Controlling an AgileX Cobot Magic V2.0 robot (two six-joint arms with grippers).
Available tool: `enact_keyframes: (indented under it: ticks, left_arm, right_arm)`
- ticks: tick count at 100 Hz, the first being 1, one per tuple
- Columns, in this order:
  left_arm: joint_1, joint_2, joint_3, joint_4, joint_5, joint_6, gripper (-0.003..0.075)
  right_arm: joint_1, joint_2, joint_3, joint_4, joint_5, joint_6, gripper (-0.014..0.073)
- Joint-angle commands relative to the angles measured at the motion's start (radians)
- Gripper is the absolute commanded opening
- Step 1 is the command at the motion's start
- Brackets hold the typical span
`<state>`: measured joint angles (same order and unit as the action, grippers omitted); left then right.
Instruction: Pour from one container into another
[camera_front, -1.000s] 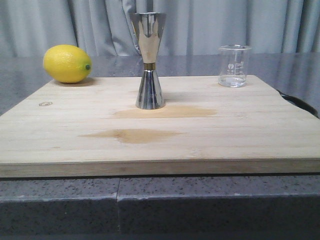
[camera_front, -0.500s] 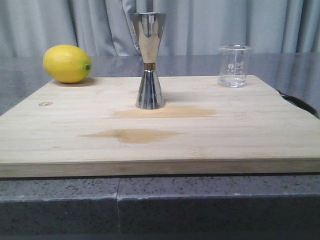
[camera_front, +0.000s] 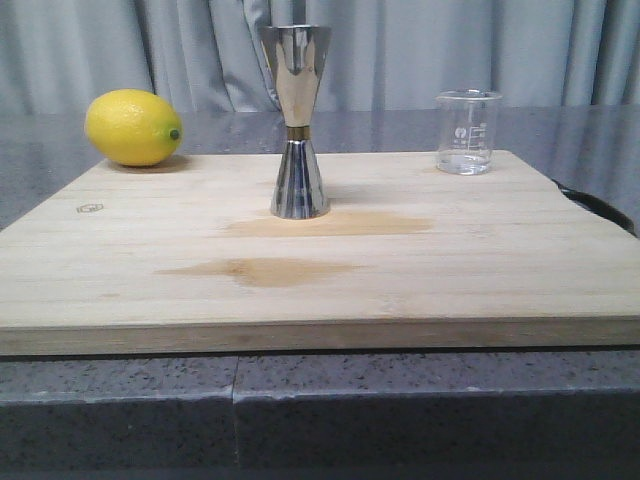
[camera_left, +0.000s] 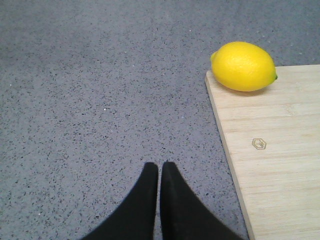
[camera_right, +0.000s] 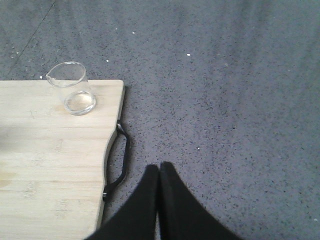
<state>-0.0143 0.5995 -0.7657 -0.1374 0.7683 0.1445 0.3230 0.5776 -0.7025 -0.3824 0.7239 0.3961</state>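
Note:
A small clear glass beaker (camera_front: 468, 132) with white marks stands upright at the far right corner of the wooden board (camera_front: 320, 280); the right wrist view shows the beaker (camera_right: 72, 89) too. The tall steel hourglass jigger (camera_front: 298, 120) with a gold waist band stands upright mid-board. My left gripper (camera_left: 159, 166) is shut and empty over the grey counter, off the board's left edge. Off the board's right side, my right gripper (camera_right: 159, 167) hovers over the counter, shut with nothing in it. Neither gripper appears in the front view.
A yellow lemon (camera_front: 133, 127) lies at the board's far left corner, and the left wrist view catches the lemon (camera_left: 243, 66) as well. The board has a black handle (camera_right: 120, 160) on its right side and two damp stains (camera_front: 262, 269) in the middle. Grey curtains hang behind.

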Motion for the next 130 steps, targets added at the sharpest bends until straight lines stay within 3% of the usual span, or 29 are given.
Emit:
enact_keyframes:
  ticks: [1, 43, 71, 130]
  left_arm:
    - [-0.005, -0.071, 0.018, 0.021, -0.104, -0.010, -0.0019]
    - [-0.005, -0.517, 0.531, 0.085, -0.558, -0.010, -0.0019]
    - [-0.005, -0.630, 0.777, 0.085, -0.820, -0.010, -0.0019]
    - [-0.005, -0.630, 0.774, 0.085, -0.809, -0.010, -0.0019]
  right_arm:
    - [-0.005, -0.001, -0.023, -0.033, -0.055, 0.001, -0.0071]
    - [-0.005, -0.001, -0.023, -0.033, -0.055, 0.001, -0.0071]
    - [-0.005, -0.001, -0.023, -0.033, -0.053, 0.001, -0.0071]
    - [-0.005, -0.001, -0.023, -0.033, -0.053, 0.001, -0.0071]
